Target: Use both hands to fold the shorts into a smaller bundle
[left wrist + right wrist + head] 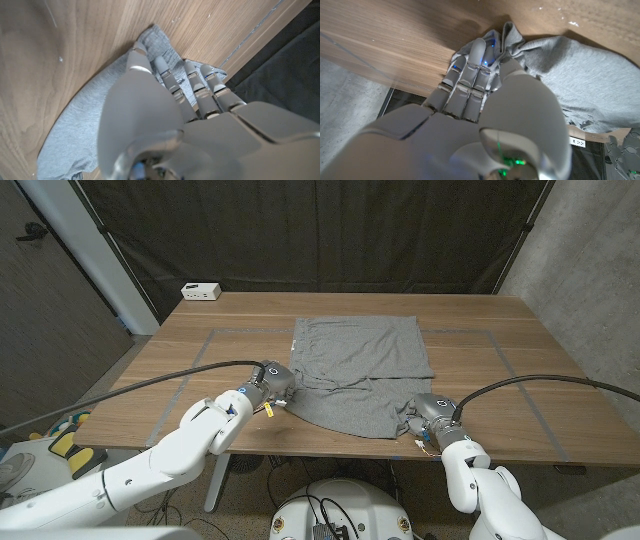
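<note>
Grey shorts (360,365) lie spread on the middle of the wooden table (180,370), waistband toward the left side. My left hand (275,380) is at the near left corner of the shorts. Its fingers (172,82) reach over the grey cloth (85,130) and its thumb lies against the edge, not yet pinching it. My right hand (428,412) is at the near right corner. Its fingers (470,75) curl around a bunched fold of the shorts (512,35), and the rest of the cloth (580,80) trails away across the table.
A small white box (200,290) sits at the table's far left corner. Pale tape lines (205,345) mark a rectangle around the shorts. The table's near edge (330,452) runs just below both hands. A dark curtain hangs behind the table.
</note>
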You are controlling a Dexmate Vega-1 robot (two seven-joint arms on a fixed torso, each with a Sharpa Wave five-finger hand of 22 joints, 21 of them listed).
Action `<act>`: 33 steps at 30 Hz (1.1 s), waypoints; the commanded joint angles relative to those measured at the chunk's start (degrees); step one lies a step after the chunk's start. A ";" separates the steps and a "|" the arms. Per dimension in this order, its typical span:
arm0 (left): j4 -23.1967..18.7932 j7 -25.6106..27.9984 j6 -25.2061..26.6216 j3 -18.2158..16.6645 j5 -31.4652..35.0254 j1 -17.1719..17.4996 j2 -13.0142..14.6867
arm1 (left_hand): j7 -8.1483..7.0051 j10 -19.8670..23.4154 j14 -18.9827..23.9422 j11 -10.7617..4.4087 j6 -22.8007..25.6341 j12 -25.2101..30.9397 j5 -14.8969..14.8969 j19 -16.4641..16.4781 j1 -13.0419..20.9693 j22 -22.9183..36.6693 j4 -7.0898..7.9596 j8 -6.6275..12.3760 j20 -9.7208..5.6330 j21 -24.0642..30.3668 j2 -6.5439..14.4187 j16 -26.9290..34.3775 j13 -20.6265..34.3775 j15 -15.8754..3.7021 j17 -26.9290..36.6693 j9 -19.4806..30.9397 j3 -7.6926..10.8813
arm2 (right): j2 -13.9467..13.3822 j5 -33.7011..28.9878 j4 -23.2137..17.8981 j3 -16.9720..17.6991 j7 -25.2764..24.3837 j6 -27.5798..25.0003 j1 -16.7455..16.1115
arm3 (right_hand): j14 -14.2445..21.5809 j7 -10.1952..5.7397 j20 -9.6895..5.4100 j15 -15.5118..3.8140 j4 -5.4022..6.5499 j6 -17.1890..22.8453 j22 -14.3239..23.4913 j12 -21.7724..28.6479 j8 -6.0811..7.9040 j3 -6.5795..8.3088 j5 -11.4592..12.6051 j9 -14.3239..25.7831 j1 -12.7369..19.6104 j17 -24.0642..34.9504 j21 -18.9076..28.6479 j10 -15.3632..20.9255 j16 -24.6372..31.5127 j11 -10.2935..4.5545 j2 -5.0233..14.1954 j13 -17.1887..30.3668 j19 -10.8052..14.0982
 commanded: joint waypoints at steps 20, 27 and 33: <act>-7.48 4.91 2.66 -11.70 -1.93 10.72 0.28 | 2.43 5.05 5.43 0.51 3.15 1.15 -4.70 -0.13 4.56 0.61 -0.36 0.44 0.02 2.12 2.26 2.60 1.47 -10.65 2.33 0.23 3.77 | -3.27 -0.86 -3.09 -1.35 -5.70 -1.95 -0.05 | 0.38 -0.26 -0.45 -5.34 0.40 0.33 0.23 0.64 0.58 0.28 -0.33 1.04 0.68 1.12 0.52 -0.34 -0.72 -0.27 0.01 0.68 -0.72; -10.53 6.18 4.85 -15.79 -1.28 14.55 1.11 | 2.86 5.48 5.72 0.61 3.46 1.32 -4.97 -0.19 4.66 0.64 -0.36 0.52 -0.07 2.34 2.07 2.67 1.75 -10.66 2.54 0.26 4.01 | -2.54 -3.31 -2.39 -0.98 -9.62 -2.03 -1.13 | 0.52 -0.01 -0.48 -5.34 0.47 0.32 0.23 0.75 0.71 0.30 -0.29 1.39 0.73 1.36 0.64 -0.16 -0.97 -0.17 0.02 0.66 -0.84; -12.00 6.84 7.01 -18.28 2.00 17.30 0.90 | 3.37 5.70 6.14 0.59 3.56 1.41 -5.16 -0.18 4.84 0.65 -0.45 0.53 -0.18 2.54 1.94 2.82 1.97 -10.67 2.74 0.28 4.24 | -1.14 -4.35 -1.45 0.61 -15.46 -1.10 -3.16 | 0.71 0.22 -0.54 -5.38 0.55 0.33 0.24 0.94 0.85 0.26 -0.29 1.69 0.72 1.67 0.67 -0.09 -0.95 -0.03 0.03 0.89 -1.07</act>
